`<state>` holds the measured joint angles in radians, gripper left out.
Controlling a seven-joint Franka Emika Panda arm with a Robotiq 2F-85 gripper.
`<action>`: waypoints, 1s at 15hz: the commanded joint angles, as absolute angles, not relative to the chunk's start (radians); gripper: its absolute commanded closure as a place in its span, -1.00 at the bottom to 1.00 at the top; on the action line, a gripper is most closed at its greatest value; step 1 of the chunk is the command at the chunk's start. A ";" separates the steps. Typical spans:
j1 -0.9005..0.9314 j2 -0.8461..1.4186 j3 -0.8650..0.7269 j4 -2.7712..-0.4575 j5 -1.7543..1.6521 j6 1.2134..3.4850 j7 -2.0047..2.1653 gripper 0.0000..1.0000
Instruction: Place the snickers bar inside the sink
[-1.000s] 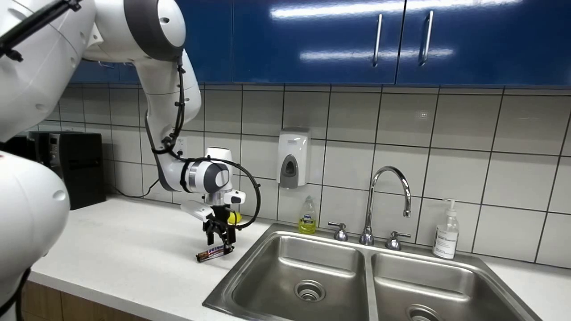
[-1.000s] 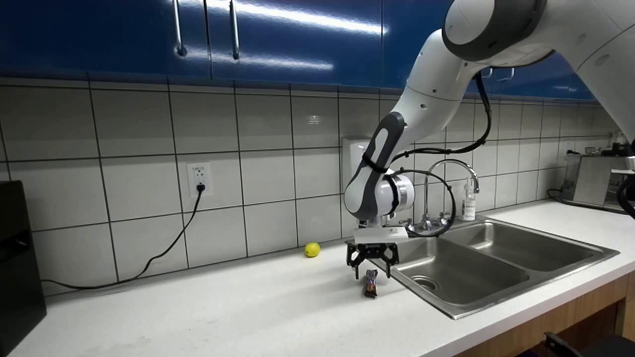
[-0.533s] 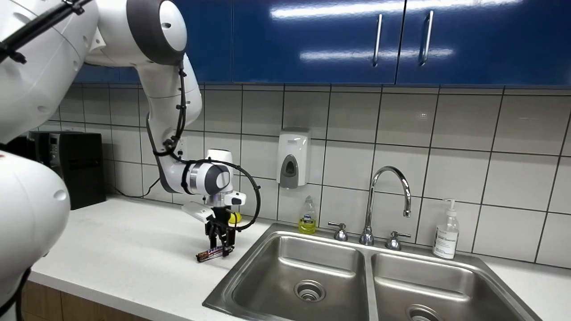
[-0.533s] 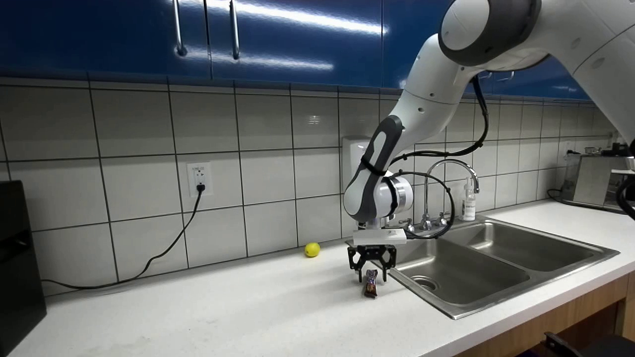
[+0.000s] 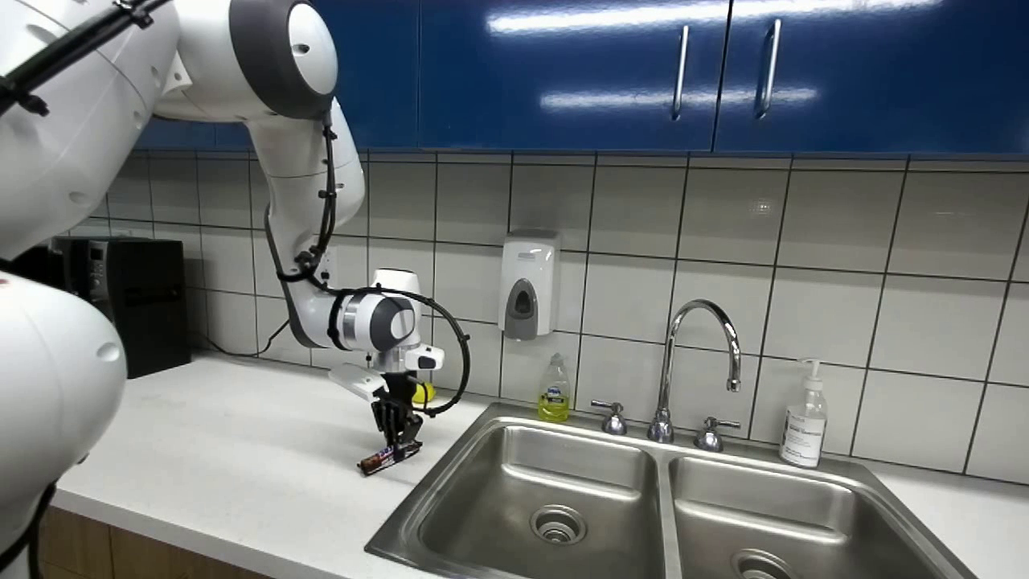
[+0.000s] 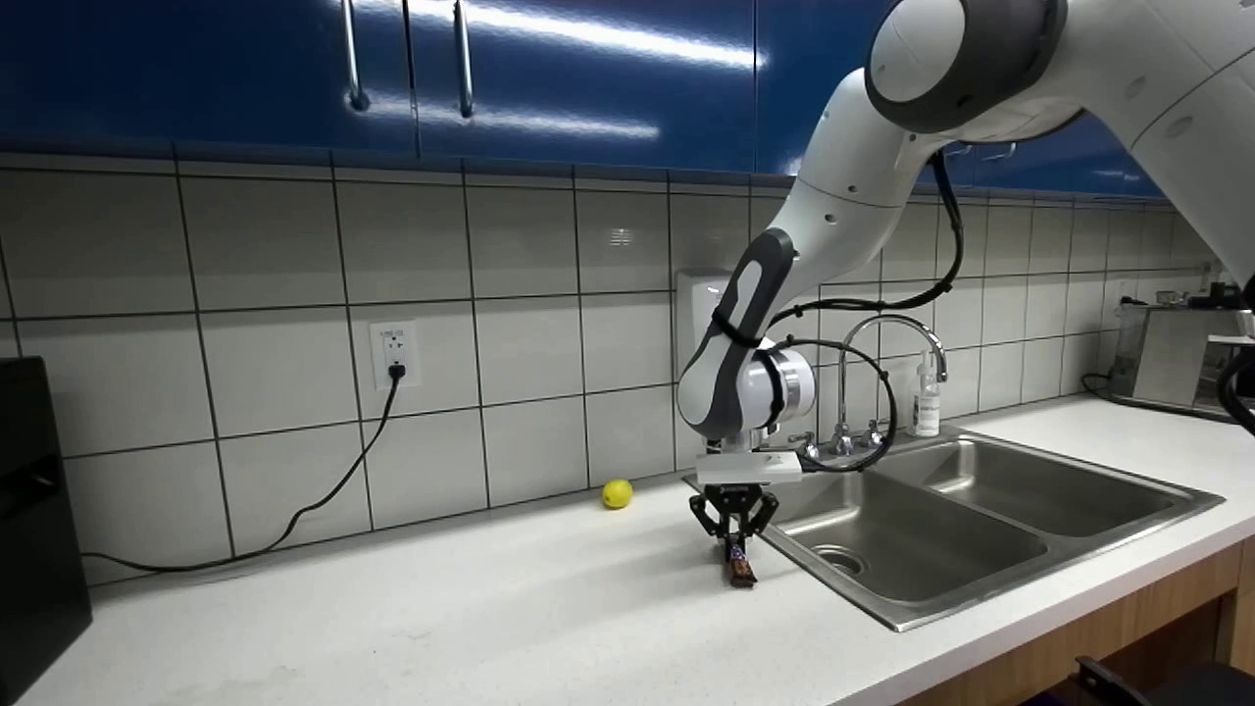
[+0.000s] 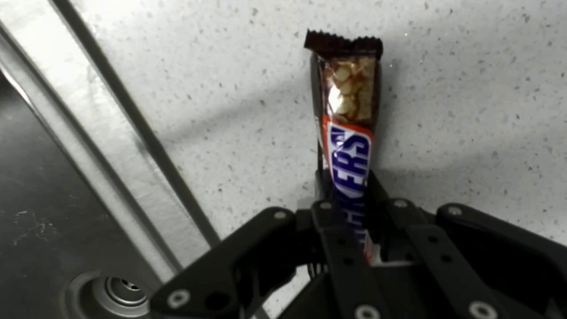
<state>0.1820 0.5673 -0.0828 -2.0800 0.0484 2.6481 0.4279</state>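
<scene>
The snickers bar [image 7: 350, 150], brown with a white-and-blue label, points away from my gripper [image 7: 347, 188] in the wrist view. Both fingers press on its sides near the middle, and its near end is partly hidden behind them. In an exterior view the bar [image 5: 376, 463] lies at counter level, left of the sink, below my shut gripper [image 5: 399, 450]. Whether it still touches the counter I cannot tell. The steel sink [image 6: 941, 549] with two basins stands just beside the gripper [image 6: 735, 549]. Its rim [image 7: 115, 141] crosses the left of the wrist view.
A yellow ball [image 6: 617, 493] sits by the tiled wall behind the gripper. Along the sink's back edge stand a dish soap bottle [image 5: 554, 394], a chrome faucet [image 5: 666, 386] and a pump bottle [image 5: 804, 430]. A wall dispenser [image 5: 528, 285] hangs above.
My gripper has come down slightly, and its jaws have gone from open around the bar to shut on it. The bar has turned a little between the fingers.
</scene>
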 commanded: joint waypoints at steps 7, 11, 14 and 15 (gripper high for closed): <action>0.200 0.527 -0.104 -2.054 0.017 2.570 0.445 0.92; 0.194 0.482 -0.106 -2.059 -0.001 2.541 0.436 0.92; 0.174 0.458 -0.098 -2.059 -0.001 2.519 0.414 0.92; 0.170 0.452 -0.100 -2.059 -0.002 2.513 0.412 0.92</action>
